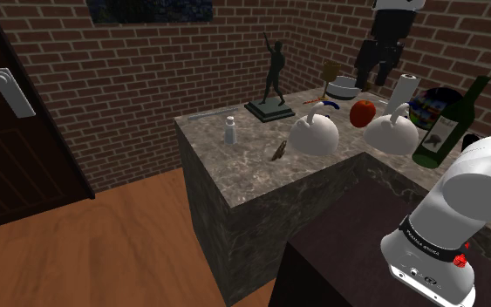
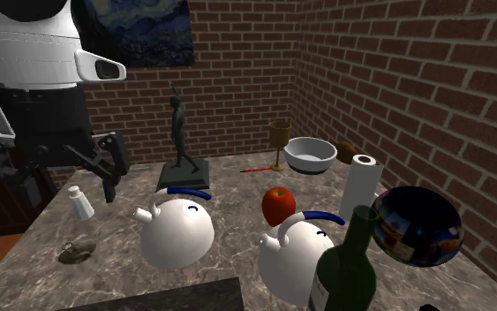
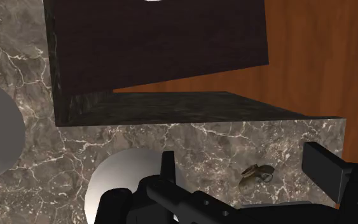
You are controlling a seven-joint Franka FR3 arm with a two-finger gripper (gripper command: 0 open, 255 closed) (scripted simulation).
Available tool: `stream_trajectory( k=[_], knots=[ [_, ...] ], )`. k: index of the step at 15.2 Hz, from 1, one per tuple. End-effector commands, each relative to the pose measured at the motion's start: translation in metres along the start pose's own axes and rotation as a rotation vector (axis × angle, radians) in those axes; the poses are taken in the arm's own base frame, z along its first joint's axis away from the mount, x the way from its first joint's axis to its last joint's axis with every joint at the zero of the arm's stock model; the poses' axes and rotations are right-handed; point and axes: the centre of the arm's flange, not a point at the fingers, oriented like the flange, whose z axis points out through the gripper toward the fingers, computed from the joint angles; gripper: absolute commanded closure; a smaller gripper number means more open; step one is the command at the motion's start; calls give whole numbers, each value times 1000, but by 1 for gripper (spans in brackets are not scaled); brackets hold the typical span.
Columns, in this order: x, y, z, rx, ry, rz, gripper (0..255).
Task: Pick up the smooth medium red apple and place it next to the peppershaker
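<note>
Apple (image 1: 363, 112): lifted yet?

No. Sits on the worktop (image 1: 243, 166), red and round, just behind the gap between two white teapots (image 2: 177, 231). Untouched.

And the gripper (image 1: 374, 74)?

Hangs high above the worktop, well apart from the apple. In the wrist view, looks down past the fingers (image 3: 323, 167) at the worktop's front edge, one teapot and a small brown thing (image 3: 257, 172), too small to identify.

State of the fingers?

Spread wide. Nothing between them, nothing touched.

So which step?

Looks like the approach, ahead of any grasp. Nothing of the carry or the placing done.

What next, then?

Probably a move across to a spot right over the apple, then a straight drop with the fingers wide. Calls for care: teapot handles close on either side, and a white paper roll (image 2: 361, 185) near behind. Easy to nudge one on the way in.

And after the grasp?

Needs a lift clear of the teapots, then a long carry to the peppershaker (image 2: 80, 203). Small and white, standing well apart from the apple, near the dark statue (image 2: 180, 132) and toward the worktop's far end. Bare worktop beside it, enough by the look of it for setting the apple down.
</note>
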Motion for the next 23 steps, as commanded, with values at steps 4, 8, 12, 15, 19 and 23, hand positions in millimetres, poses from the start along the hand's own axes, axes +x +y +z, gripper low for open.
stream_trajectory(
  k=[4,8,12,15,19,23],
  knots=[
    [11,35,9,-6,12,-8,0],
    [27,82,21,-13,29,-19,0],
    [44,129,33,-21,46,-29,0],
    [57,164,41,-27,58,-37,0],
    [75,211,51,-34,75,-48,0],
    [93,257,60,-42,91,-59,0]
  ],
)
